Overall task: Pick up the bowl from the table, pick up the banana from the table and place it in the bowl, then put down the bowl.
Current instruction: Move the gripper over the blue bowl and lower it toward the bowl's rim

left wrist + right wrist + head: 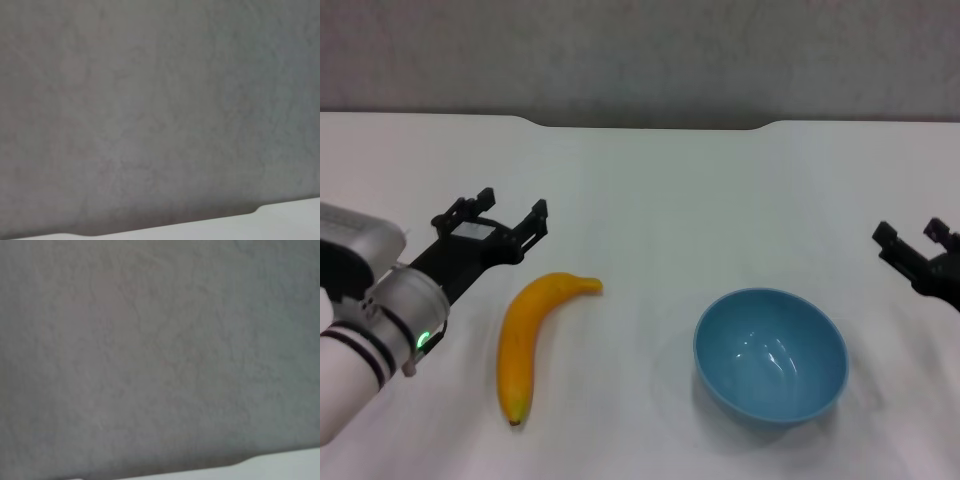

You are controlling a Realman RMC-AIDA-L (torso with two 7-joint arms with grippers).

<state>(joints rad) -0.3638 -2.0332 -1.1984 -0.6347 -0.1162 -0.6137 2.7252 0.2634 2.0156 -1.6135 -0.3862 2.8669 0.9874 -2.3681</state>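
A light-blue bowl (771, 355) stands empty on the white table (650, 200), right of centre near the front. An orange-yellow banana (531, 337) lies to its left, dark tip toward the front. My left gripper (492, 212) is open, hovering just left of and behind the banana, touching nothing. My right gripper (912, 237) is open at the right edge of the head view, to the right of and behind the bowl, holding nothing. Both wrist views show only the grey wall and a sliver of table edge.
The table's far edge has a shallow notch (650, 125) against the grey wall (640, 50). Bare tabletop lies between banana and bowl and behind them.
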